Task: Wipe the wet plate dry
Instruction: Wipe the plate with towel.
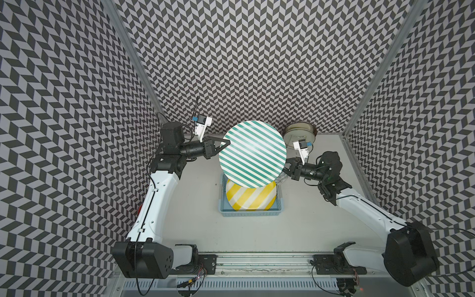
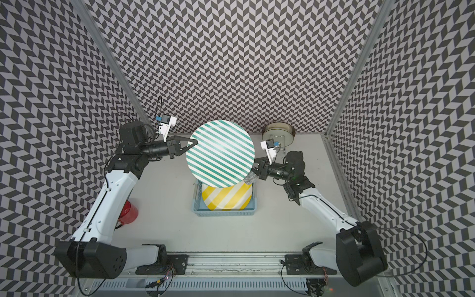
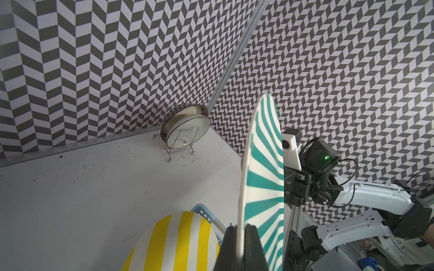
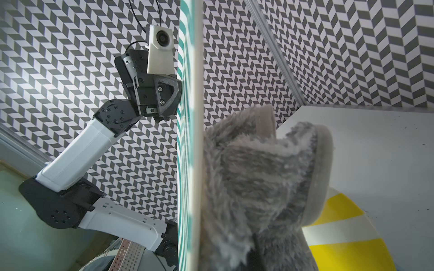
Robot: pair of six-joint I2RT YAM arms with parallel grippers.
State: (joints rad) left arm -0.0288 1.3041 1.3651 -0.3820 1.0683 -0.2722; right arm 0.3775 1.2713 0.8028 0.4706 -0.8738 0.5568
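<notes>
- Progress: wiping looks under way, not finished (no droplets show, so I cannot judge how dry it is).
- Left claw (image 1: 223,145) is clamped on the left rim of the green-striped plate (image 1: 253,154), holding it raised and tilted over the blue basket (image 1: 280,208).
- Right claw (image 2: 254,168) is shut on the grey cloth (image 4: 253,183), which presses against the plate's plain back near the right rim.
- Striped face probably remains to be wiped.
- Room is tight below, where the yellow-striped plate (image 1: 250,196) lies in the basket, and far right by the metal dish (image 1: 299,131). The worktop (image 1: 200,205) is open left and near.
</notes>
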